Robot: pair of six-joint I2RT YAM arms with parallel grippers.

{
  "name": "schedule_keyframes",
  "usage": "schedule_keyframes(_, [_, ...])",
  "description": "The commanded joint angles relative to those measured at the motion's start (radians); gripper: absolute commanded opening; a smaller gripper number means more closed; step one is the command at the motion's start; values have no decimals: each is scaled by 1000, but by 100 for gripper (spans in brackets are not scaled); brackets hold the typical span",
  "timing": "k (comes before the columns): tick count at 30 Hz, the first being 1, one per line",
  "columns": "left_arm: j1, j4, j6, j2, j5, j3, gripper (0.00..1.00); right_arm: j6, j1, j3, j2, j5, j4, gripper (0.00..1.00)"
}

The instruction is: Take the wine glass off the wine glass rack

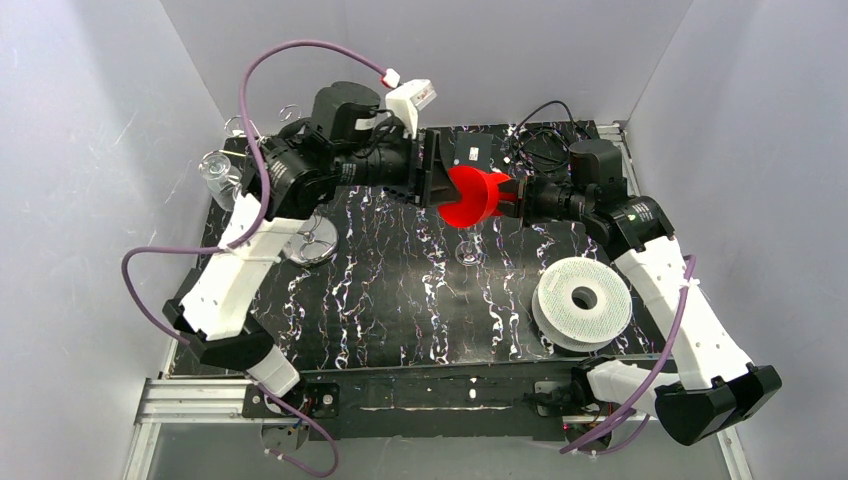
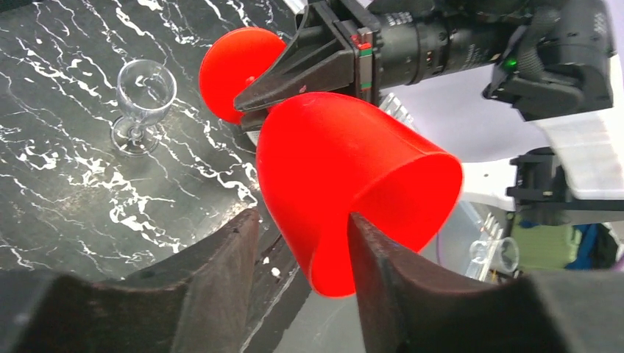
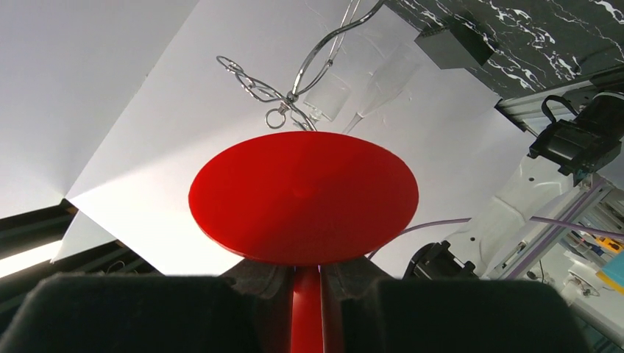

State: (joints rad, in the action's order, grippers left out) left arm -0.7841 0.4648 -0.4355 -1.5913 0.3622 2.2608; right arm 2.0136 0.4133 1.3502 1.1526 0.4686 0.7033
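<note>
The red wine glass [image 1: 476,196] is hanging in mid-air over the bench [image 1: 400,310], well apart from the wine glass rack [image 1: 318,247] at the far left. Its long axis is lying level, bowl pointing at the left hand [image 2: 303,235], foot towards the right hand [image 3: 307,273]. The right hand is pinching the stem just behind the foot. The left hand is standing part-spread, straddling the bowl's wall at the rim; I cannot tell whether it is pressing. So I am judging this a handover, and the left arm is the nearer to the bowl. The left wrist view is showing that straddle and a clear glass [image 2: 143,99] standing on the bench; the right wrist view is showing only the foot and stem pinch.
</note>
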Motion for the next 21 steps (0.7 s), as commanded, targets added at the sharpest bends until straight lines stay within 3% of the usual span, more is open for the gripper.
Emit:
schedule_keyframes(1, [-33,22,59,-14,-60,54,39,17,-4,10,-4,37,-57,1])
schedule_keyframes(6, [-54,42,64,-35,-108,85,3,4,-4,-7,-15,28,-71,1])
schedule_keyframes(14, [-63,93,46,-53,-170,132,0,-2,-7,-76,-53,4,-112,1])
schedule_keyframes(17, [-63,97,41,-57,-201,147,0,-7,-13,-89,-65,5,-109,20])
schedule_keyframes(21, [-63,127,35,-77,-238,214,0,-49,-27,-68,-74,-3,-60,56])
